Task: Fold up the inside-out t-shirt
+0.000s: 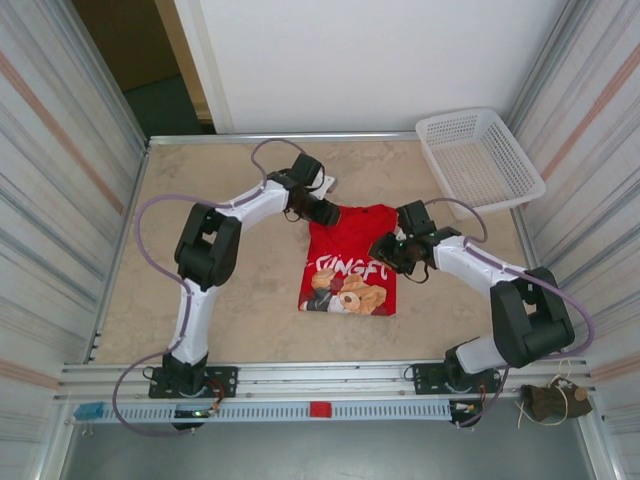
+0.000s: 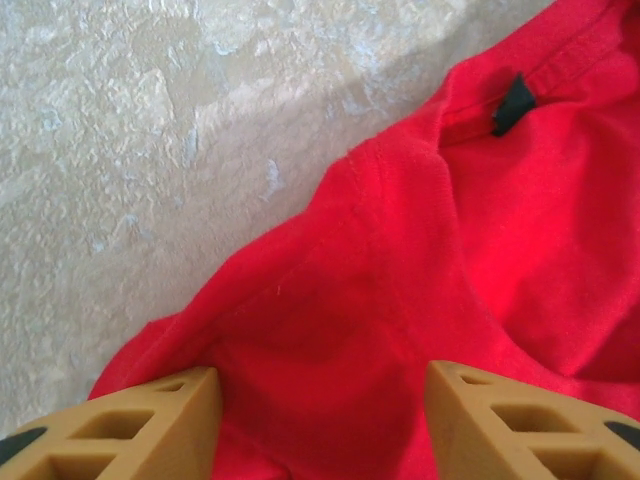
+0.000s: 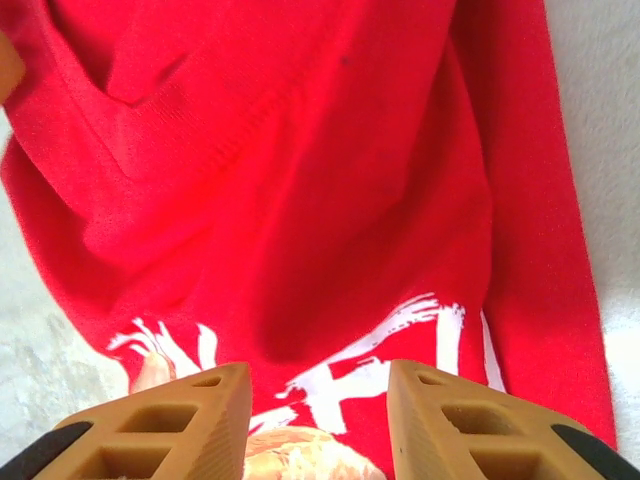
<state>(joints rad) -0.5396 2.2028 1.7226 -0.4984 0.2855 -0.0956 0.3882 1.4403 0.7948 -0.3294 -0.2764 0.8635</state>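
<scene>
Left wrist view: left hand at the bottom edge of the frame, tan fingers set moderately wide apart, nothing pinched between them. Red shirt fills the gap and runs to the upper right of the frame. A seam curves across the middle; a small black tag sits at the collar, upper right. Bare bench takes the upper left.

Right wrist view: right hand at the bottom edge, jaws narrower than the left but parted, gripping nothing. Shirt cloth lies under the gap, with white lettering of the print just above the fingertips. Folds and a seam cross the upper left of the frame.

Top view: left hand at the upper-left corner of the shirt, right hand at its right edge, mid-height. Shirt lies flat at frame centre on the bench, narrow, print up, bear figure at its lower end. White basket stands upper right, well apart from the shirt.
</scene>
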